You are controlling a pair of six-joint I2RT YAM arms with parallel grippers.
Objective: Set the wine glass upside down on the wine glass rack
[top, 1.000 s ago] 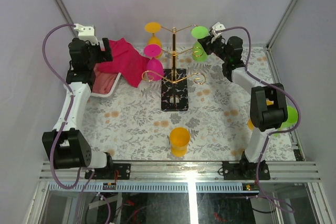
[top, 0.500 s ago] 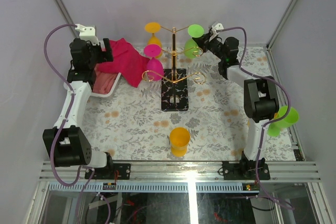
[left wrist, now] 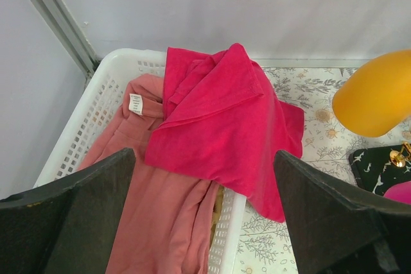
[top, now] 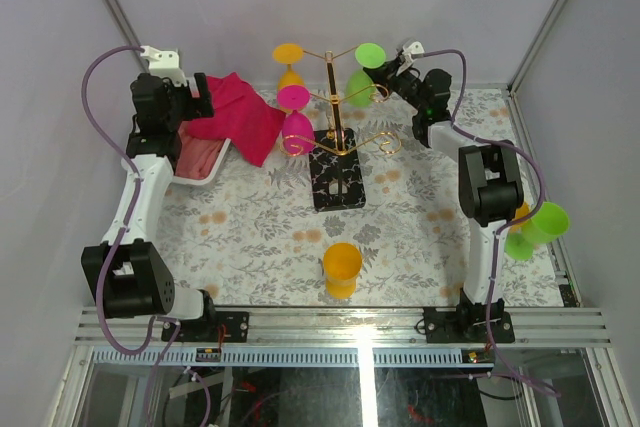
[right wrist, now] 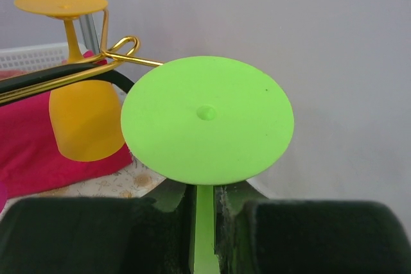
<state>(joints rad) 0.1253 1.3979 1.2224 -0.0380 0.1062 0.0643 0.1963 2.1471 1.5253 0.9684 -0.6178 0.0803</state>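
Note:
The wine glass rack [top: 333, 97] is a gold wire stand on a black patterned base [top: 337, 185] at the table's middle back. My right gripper [top: 385, 75] is shut on the stem of a green wine glass [top: 362, 71], held upside down at the rack's upper right arm. In the right wrist view my right gripper [right wrist: 204, 213] pinches the stem below the round green foot [right wrist: 207, 128], with the gold arm [right wrist: 70, 75] just left of it. An orange glass [top: 290, 62] and a pink glass [top: 295, 117] hang on the rack's left side. My left gripper [top: 205, 97] is open and empty.
A white basket [left wrist: 96, 113] with a red cloth [left wrist: 218, 120] and pink cloth lies under my left gripper [left wrist: 202, 222]. An orange cup [top: 341, 269] stands at the front middle. Green glasses [top: 535, 227] lie at the right edge by the right arm.
My right gripper has carried the green glass left, up to the rack's upper arm. The rack's base has twisted slightly on the table. The left arm has not moved.

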